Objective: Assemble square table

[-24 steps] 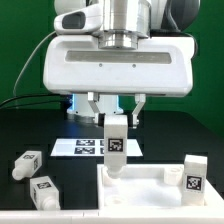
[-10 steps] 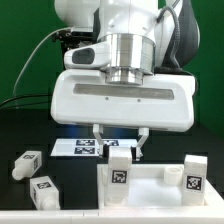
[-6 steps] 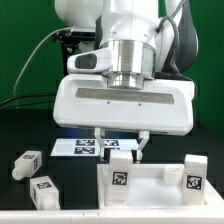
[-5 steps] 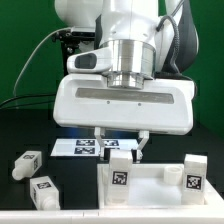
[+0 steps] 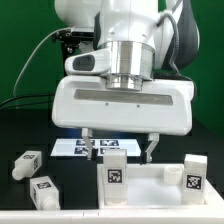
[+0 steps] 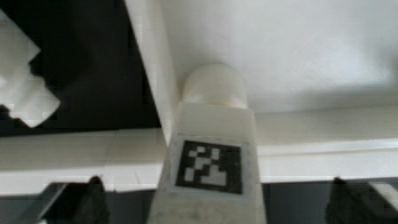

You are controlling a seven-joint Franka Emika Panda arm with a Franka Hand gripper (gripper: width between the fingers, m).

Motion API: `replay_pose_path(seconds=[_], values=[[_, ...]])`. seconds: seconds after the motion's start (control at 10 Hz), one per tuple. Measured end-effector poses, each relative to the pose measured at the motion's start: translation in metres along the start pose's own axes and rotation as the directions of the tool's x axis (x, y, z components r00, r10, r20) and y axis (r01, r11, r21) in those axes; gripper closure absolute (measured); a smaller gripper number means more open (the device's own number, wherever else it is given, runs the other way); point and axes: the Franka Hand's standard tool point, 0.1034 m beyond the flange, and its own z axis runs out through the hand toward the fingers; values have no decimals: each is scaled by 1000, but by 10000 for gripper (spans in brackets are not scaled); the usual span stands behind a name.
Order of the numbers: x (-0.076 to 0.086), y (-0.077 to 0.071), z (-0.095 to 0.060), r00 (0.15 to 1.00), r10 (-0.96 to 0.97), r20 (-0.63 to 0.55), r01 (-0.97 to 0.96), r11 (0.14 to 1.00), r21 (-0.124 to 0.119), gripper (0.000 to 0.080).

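The white square tabletop lies underside up at the front. A white leg with a tag stands upright in its corner at the exterior view's left, and a second leg stands in the corner at the right. My gripper hangs just above the left leg with its fingers spread wide and clear of it. In the wrist view the leg runs between the two dark fingertips without touching them, over the tabletop. My gripper is open and empty.
Two loose tagged legs lie on the black table at the exterior view's left. The marker board lies behind the tabletop, under the arm. Green backdrop and cables stand behind.
The leg was lowered into the tabletop's left corner while held. The fingers have since spread apart and let go of it; the leg stays standing.
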Motion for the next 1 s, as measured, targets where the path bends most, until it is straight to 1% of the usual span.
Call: replay_pose_path(seconds=[0.1, 0.2, 0.3, 0.4, 0.5, 0.6, 0.7, 0.8, 0.9, 1.0], values=[[4, -1, -2, 997, 12, 80, -13, 1000, 9, 160], [8, 2, -4, 991, 26, 134, -28, 1000, 14, 160], [7, 4, -4, 975, 33, 220, -37, 999, 15, 151], [11, 3, -6, 961, 36, 275, -42, 999, 16, 150], [22, 1, -6, 974, 48, 223, -53, 998, 15, 150], [20, 0, -5, 974, 54, 221, -58, 998, 12, 150], [20, 1, -5, 974, 56, 221, -59, 998, 11, 271], [20, 1, -4, 968, 116, 221, -119, 993, -1, 271], [20, 0, -4, 954, 204, 221, -204, 979, -21, 477], [20, 1, -4, 934, 284, 218, -282, 959, -39, 477]])
